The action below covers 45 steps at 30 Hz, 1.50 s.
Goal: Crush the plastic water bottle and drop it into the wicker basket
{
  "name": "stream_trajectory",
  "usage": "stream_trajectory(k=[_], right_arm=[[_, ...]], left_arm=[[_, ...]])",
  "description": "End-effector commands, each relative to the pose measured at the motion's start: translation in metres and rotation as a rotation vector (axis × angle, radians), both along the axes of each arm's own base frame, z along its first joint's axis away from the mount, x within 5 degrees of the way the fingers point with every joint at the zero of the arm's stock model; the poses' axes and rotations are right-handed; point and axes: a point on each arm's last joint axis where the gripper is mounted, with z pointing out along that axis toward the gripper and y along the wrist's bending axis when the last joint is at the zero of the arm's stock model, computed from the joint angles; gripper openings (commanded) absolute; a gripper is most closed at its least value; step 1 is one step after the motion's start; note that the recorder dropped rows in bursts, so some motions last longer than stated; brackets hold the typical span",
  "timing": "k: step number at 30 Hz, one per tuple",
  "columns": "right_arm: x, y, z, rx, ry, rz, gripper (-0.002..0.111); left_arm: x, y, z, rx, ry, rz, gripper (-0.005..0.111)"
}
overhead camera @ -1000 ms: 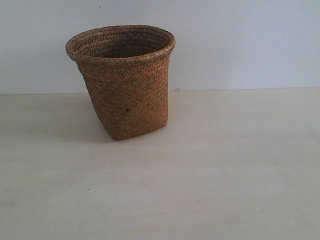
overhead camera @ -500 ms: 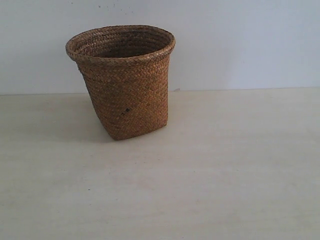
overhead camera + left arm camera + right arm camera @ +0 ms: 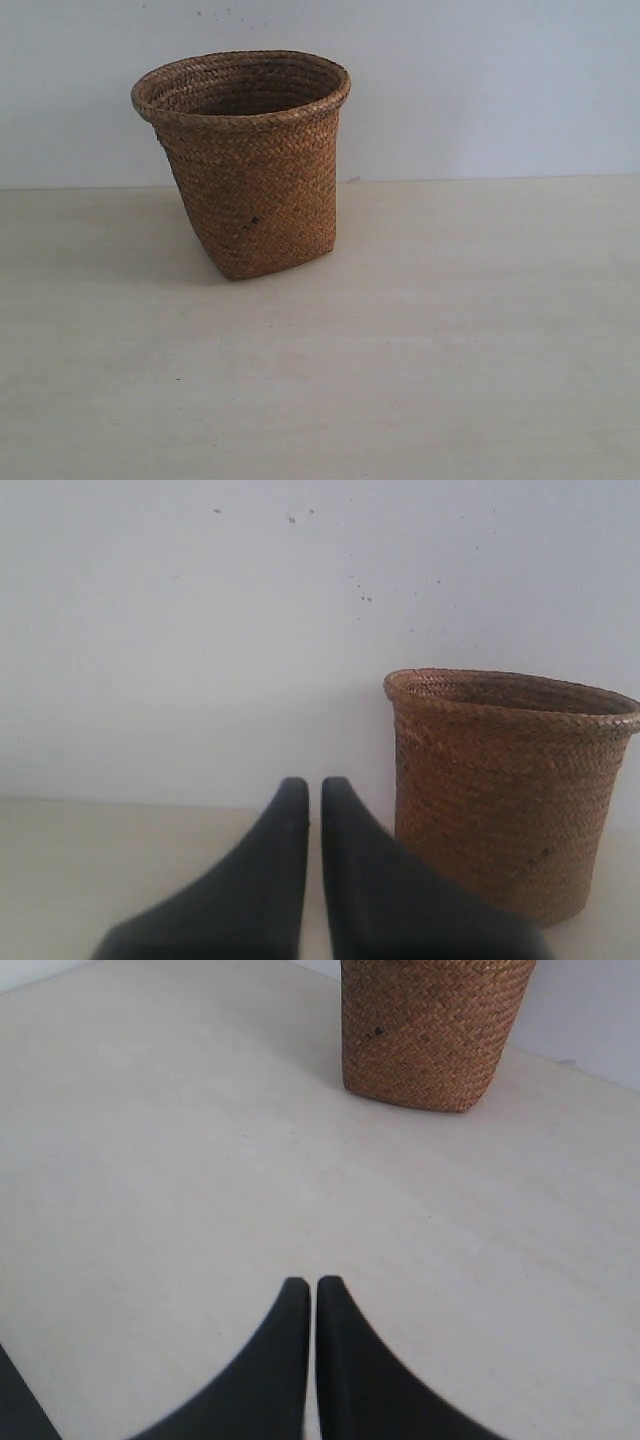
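Near wicker basket [image 3: 510, 790]: left gripper [image 3: 314, 783] closed, empty | right gripper [image 3: 315, 1282] closed, empty, farther off

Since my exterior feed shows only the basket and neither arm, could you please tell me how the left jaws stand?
Observer: The left jaws are shut and empty, over the table, with the basket ahead of them.
Operator: Thank you. And the right jaws?
Observer: The right jaws are also shut and empty, above bare table, with the basket farther ahead.
Operator: Does either wrist camera show the bottle?
Observer: No, neither does, and the basket's inside bottom is hidden from both.
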Motion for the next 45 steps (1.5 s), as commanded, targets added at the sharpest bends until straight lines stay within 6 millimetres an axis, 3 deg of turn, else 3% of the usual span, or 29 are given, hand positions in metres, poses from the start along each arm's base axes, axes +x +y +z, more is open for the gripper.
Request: stream_trajectory(k=[1, 5, 14, 22, 35, 39, 43, 45], right_arm=[[-0.001, 0.000, 0.000, 0.010, 0.001, 0.002, 0.000], [-0.001, 0.000, 0.000, 0.011, 0.002, 0.002, 0.000], [-0.001, 0.000, 0.000, 0.011, 0.002, 0.002, 0.000], [-0.001, 0.000, 0.000, 0.011, 0.002, 0.002, 0.000], [-0.001, 0.000, 0.000, 0.011, 0.002, 0.002, 0.000], [-0.001, 0.000, 0.000, 0.011, 0.002, 0.002, 0.000], [-0.001, 0.000, 0.000, 0.011, 0.002, 0.002, 0.000], [-0.001, 0.000, 0.000, 0.011, 0.002, 0.002, 0.000]], left_arm=[[0.004, 0.003, -0.022, -0.031, 0.107, 0.035, 0.004], [0.008, 0.000, -0.042, -0.025, 0.133, 0.005, 0.004], [0.008, -0.003, -0.042, -0.070, 0.110, -0.025, 0.004], [0.006, -0.001, -0.061, -0.441, 0.313, 0.019, 0.004], [0.006, 0.000, -0.060, -0.351, 0.303, 0.031, 0.004], [0.006, 0.002, -0.060, -0.139, 0.304, 0.035, 0.004], [0.006, 0.001, -0.061, 0.276, 0.317, 0.008, 0.004], [0.006, 0.000, -0.061, 0.389, 0.315, -0.018, 0.004]])
